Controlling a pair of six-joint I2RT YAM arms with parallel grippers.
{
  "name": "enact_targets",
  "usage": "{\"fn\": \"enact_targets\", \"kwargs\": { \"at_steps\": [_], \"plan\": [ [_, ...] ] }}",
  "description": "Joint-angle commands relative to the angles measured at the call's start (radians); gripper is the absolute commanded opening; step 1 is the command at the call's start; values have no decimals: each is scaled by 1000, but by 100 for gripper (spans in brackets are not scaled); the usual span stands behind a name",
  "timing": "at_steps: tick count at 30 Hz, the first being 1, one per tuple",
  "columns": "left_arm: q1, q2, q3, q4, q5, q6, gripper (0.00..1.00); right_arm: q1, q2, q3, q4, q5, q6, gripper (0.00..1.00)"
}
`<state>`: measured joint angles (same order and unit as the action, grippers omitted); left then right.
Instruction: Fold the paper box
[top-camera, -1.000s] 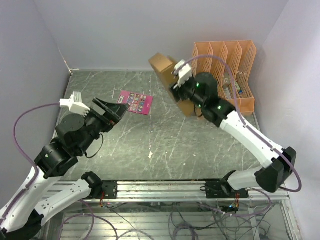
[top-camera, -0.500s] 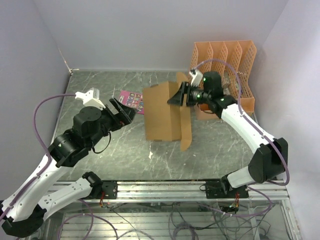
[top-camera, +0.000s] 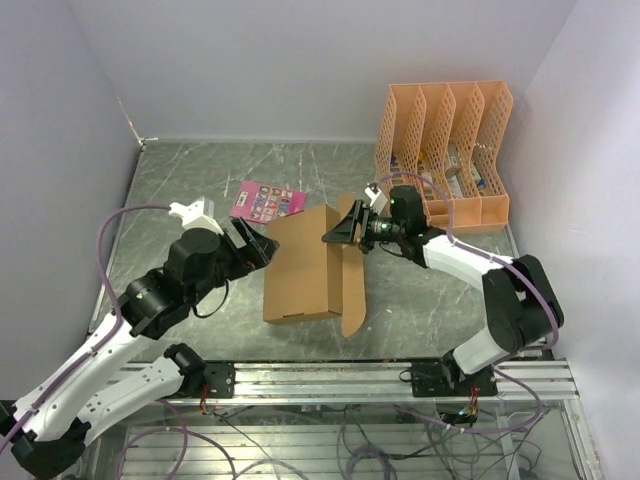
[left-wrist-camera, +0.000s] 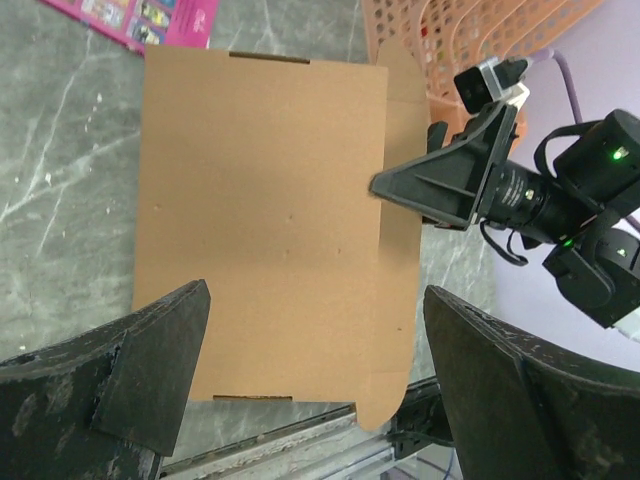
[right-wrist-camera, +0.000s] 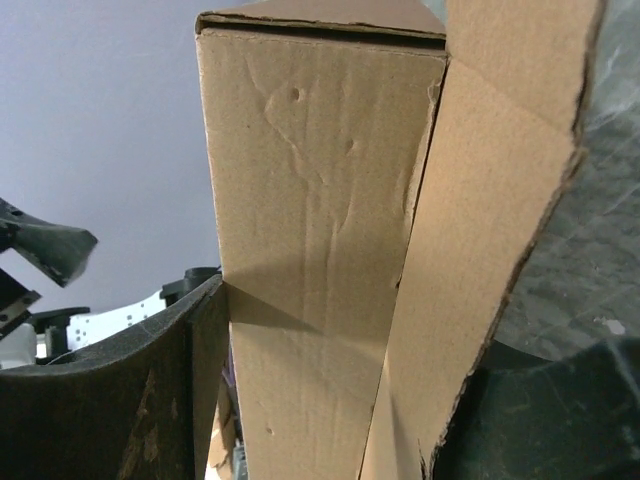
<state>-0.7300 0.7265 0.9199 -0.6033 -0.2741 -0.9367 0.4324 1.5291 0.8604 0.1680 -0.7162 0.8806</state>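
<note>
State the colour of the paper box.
Plain, unprinted brown; the paper box shows best in the left wrist view.

Table (top-camera: 190, 190): dark grey-green, white-veined, filling the middle of the frame. Flat on it, upper centre-left: small pink printed card (top-camera: 268, 203). Standing on it, upper right, near the back corner: orange lattice file organizer (top-camera: 445, 150). Centre: folded-up brown paper box (top-camera: 300, 265); contact with table not discernible.

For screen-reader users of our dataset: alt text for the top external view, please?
The right gripper pinches the paper box, folded-up brown cardboard with a side flap out, near its right fold; the open left gripper hovers by its left edge. A pink card lies behind, an orange file organizer at the far right.
</note>
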Motion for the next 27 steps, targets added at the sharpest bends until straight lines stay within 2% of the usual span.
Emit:
{"fn": "enact_targets", "kwargs": {
  "at_steps": [1, 4, 9, 14, 18, 27],
  "plan": [
    [4, 14, -76, 78, 82, -26, 97, 16, 86, -54, 143, -21, 49, 50],
    [4, 52, -111, 92, 105, -30, 95, 16, 133, -48, 153, -31, 35, 55],
    [5, 117, -172, 178, 130, -21, 88, 16, 178, -44, 134, -23, -13, 68],
    [4, 239, -158, 208, 143, 17, 84, 14, 188, -23, 16, 18, -136, 83],
    [5, 318, -134, 207, 134, 57, 83, 13, 171, 6, -114, 89, -237, 89],
    [6, 432, -99, 212, 129, 114, 80, -4, 128, 74, -374, 207, -399, 96]
  ]
}}
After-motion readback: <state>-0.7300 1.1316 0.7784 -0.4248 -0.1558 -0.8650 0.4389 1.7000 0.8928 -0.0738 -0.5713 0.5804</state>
